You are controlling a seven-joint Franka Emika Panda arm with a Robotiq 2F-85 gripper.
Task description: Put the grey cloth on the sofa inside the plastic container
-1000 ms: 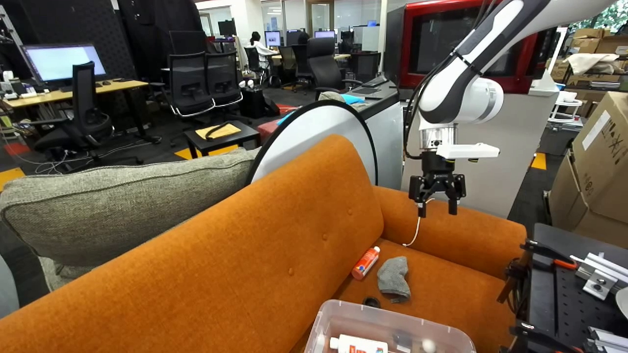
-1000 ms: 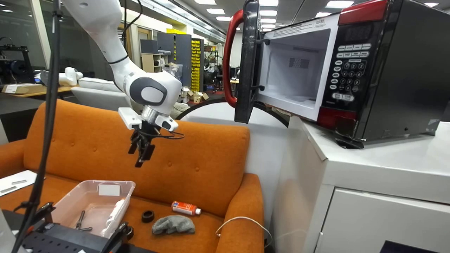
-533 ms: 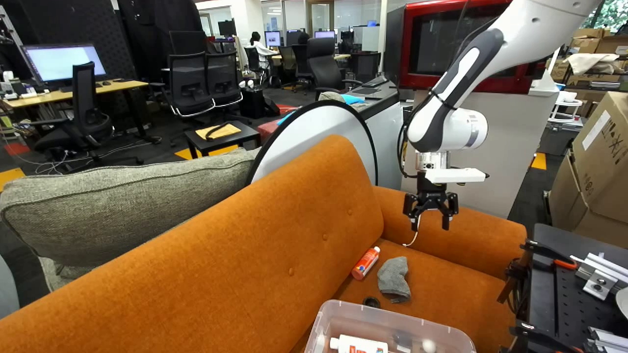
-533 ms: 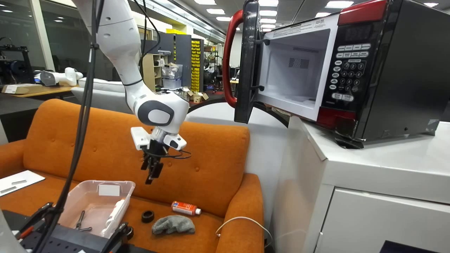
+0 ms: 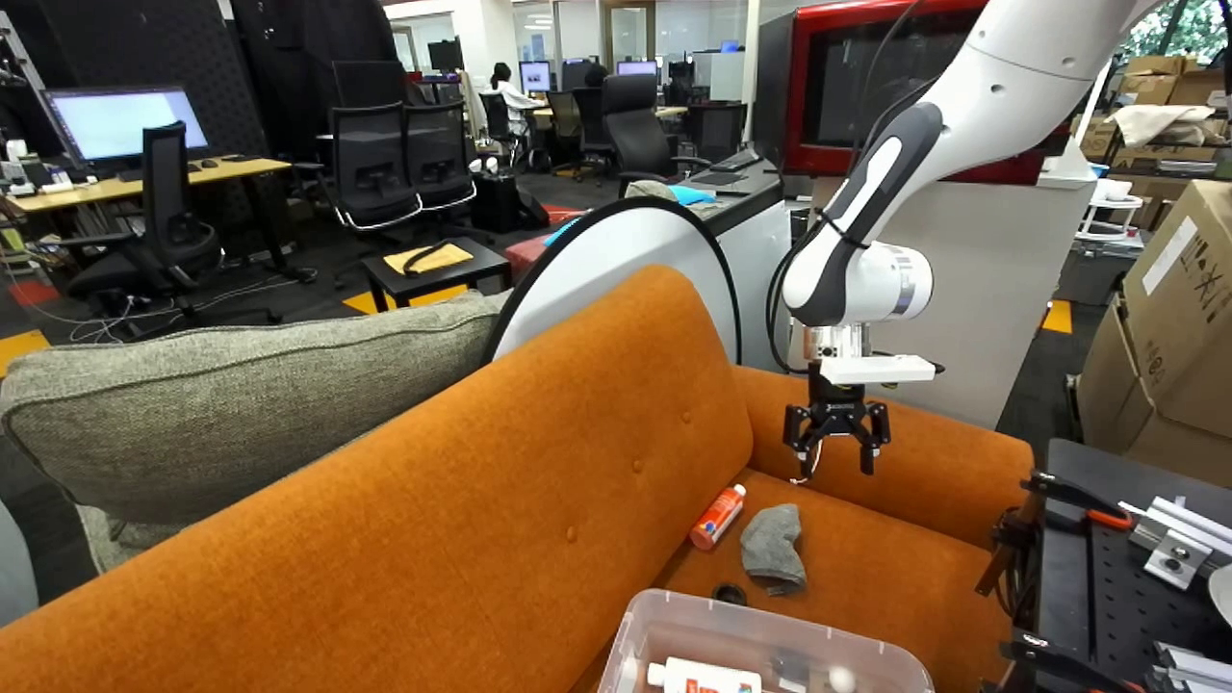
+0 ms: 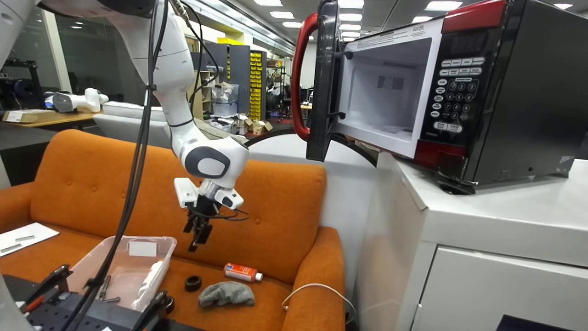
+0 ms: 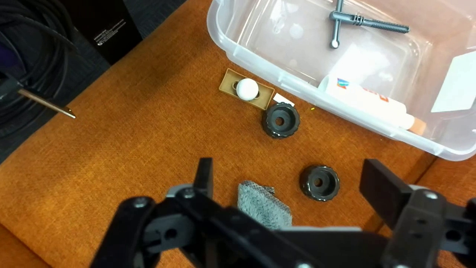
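The grey cloth (image 5: pixel 772 551) lies crumpled on the orange sofa (image 5: pixel 433 500) seat, between a red-orange bottle and the container. It also shows in an exterior view (image 6: pixel 226 294) and, partly hidden by the gripper's body, in the wrist view (image 7: pixel 262 203). The clear plastic container (image 5: pixel 770 621) stands on the seat beside it; it also shows in an exterior view (image 6: pixel 164 247) and the wrist view (image 7: pixel 297 85). It holds a white bottle (image 7: pixel 366 100) and a metal tool (image 7: pixel 357 20). My gripper (image 5: pixel 837 470) is open and empty, pointing down in the air above the seat.
The red-orange bottle (image 6: pixel 242 272) lies by the backrest. Two black knobs (image 7: pixel 319 182) (image 7: pixel 280 120) and a tan plate with a white ball (image 7: pixel 247 89) lie near the container. A black tool table (image 5: pixel 1107 587) stands in front. A microwave (image 6: pixel 390 92) has its door open.
My gripper has moved down toward the sofa seat, leftward in one view and slightly rightward in another. It stays open. The cloth and container have not moved.
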